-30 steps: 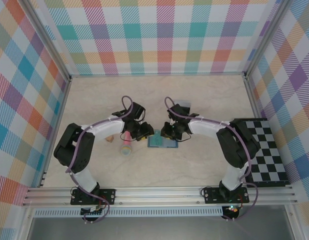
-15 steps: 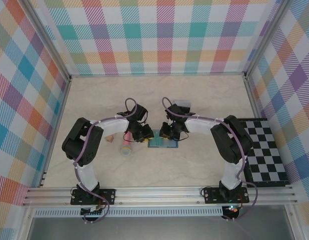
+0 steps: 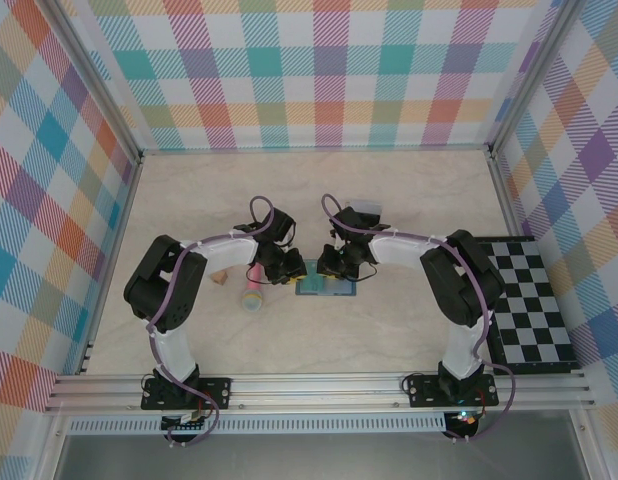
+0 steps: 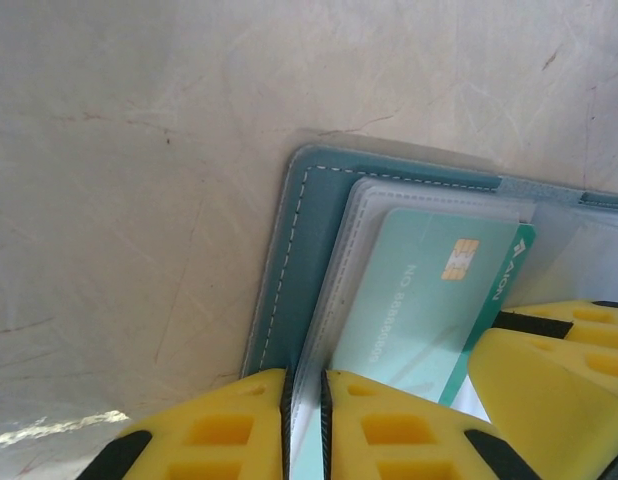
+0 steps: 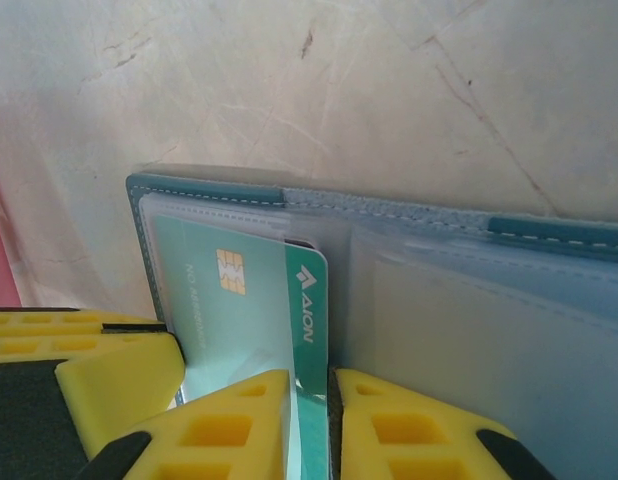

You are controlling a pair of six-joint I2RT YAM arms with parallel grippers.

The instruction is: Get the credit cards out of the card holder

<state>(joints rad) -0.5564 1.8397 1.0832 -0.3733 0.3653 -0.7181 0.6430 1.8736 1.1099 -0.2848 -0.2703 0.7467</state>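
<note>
Left arm (image 3: 154, 295), right arm (image 3: 459, 280): black blocky joint housings, white tubular link shells. Lilac cable (image 3: 254, 205) runs along each arm, loop at 12 o'clock of wrist. Black flat base plates (image 3: 186, 392) at 6 o'clock in top view. Left gripper (image 4: 304, 385), right gripper (image 5: 311, 382): yellow plastic fingers (image 4: 249, 400), rectangular moulded recesses, black trim at edges.

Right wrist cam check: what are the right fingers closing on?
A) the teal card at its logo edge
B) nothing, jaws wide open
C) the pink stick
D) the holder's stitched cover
A: the right gripper is closing on the teal card at its logo edge, with the card lying over the open card holder.
</note>
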